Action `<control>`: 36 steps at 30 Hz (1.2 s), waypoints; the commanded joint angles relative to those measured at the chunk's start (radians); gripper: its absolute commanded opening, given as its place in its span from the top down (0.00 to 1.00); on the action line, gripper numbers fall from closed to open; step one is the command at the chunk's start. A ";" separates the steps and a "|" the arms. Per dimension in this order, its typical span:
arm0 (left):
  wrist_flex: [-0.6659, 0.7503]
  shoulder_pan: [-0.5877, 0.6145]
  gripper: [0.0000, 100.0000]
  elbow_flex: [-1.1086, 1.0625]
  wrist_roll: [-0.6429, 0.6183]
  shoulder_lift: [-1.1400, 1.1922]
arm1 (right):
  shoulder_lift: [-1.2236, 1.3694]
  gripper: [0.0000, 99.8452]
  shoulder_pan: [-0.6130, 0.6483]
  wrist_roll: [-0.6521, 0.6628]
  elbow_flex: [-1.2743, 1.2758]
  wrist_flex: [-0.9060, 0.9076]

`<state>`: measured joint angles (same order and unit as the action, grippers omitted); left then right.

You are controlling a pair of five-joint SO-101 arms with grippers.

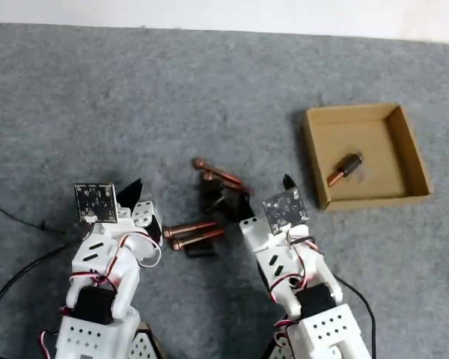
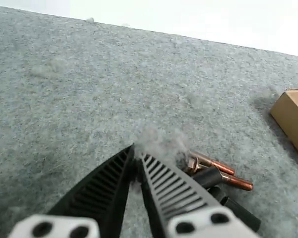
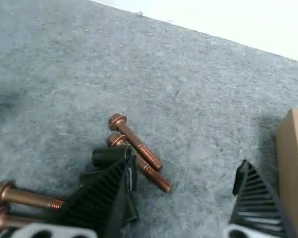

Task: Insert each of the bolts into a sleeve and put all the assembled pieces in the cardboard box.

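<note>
The whole working surface here is a grey, felt-like mat (image 1: pixel 135 97), its nap slightly mottled and fuzzy, with a small fleck of pale lint (image 2: pixel 91 20) sitting close to its far edge. Beyond that edge runs a plain white strip (image 1: pixel 209 11), smooth and bare, though I can't tell whether it is wall or uncovered tabletop. The light is soft and even, leaving only faint, short shadows on the grey.
</note>
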<state>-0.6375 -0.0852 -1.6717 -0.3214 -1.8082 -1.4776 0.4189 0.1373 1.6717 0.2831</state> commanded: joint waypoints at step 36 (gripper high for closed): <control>0.023 0.004 0.99 -0.024 0.003 -0.008 | 0.863 0.71 0.008 0.012 -0.464 -0.039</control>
<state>-0.6375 -0.0852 -1.6717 -0.3214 -1.8082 -0.8009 0.4204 0.1373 1.3265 0.3168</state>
